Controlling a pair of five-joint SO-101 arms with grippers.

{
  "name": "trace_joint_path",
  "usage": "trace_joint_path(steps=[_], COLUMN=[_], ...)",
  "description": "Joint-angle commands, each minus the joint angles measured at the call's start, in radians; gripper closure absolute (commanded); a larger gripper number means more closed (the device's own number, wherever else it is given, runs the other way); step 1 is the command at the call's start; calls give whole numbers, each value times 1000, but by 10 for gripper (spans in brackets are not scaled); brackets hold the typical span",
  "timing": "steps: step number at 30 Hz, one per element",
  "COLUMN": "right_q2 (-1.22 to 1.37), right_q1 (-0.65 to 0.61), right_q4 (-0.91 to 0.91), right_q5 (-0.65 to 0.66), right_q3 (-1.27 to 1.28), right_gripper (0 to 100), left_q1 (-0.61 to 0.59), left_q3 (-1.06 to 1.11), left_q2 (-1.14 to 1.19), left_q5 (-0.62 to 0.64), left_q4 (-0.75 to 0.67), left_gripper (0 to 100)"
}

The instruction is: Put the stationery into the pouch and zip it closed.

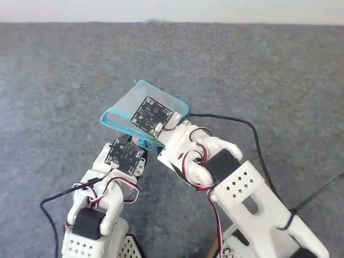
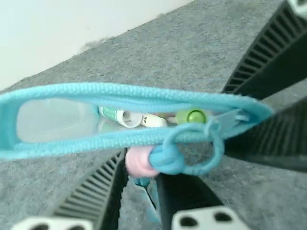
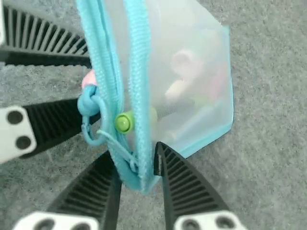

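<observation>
Evidently the filling is done and zipping is the step in hand. The pouch (image 1: 121,110) is held above the grey desk (image 1: 59,80), a little toward 11 o'clock from the middle of the high view. The two arms come up at it from 5 and 7 o'clock. The stationery (image 2: 125,117), a green-capped pen among it, lies inside and shows through the gaping mouth.

The zip (image 2: 120,93) is open along nearly its whole length. Its slider (image 2: 231,117) sits at the end held by the right pincer (image 3: 139,165). That pincer is clamped tight on this corner of the pouch, most likely as an anchor so the fabric cannot follow when the zip is drawn.

The left pincer (image 2: 142,168) is closed to a narrow gap on the pull (image 2: 165,158), its jaws pinching the pink bead beside the blue knot and ring. I judge that the next move calls for drawing the pull straight along the teeth, away from the right pincer. A slanted tug might jam the slider or slip the bead free.
</observation>
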Motion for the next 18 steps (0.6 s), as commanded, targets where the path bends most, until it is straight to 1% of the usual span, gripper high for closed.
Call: trace_joint_path(steps=[1,4,9,18], right_q2=[-33,-33,-33,-33], right_q1=[-1,56,160,232], right_q4=[-35,-71,-99,-117], right_q5=[31,37,86,110], right_q3=[48,81,114,144], right_gripper=[991,991,991,991], left_q1=[-5,-15,-120,-239], left_q3=[-10,-12,-16,-39], left_q2=[-2,-2,-2,-2], left_q5=[-17,-21,-21,-21], left_q4=[-41,-41,-46,-46], left_gripper=[989,989,989,990])
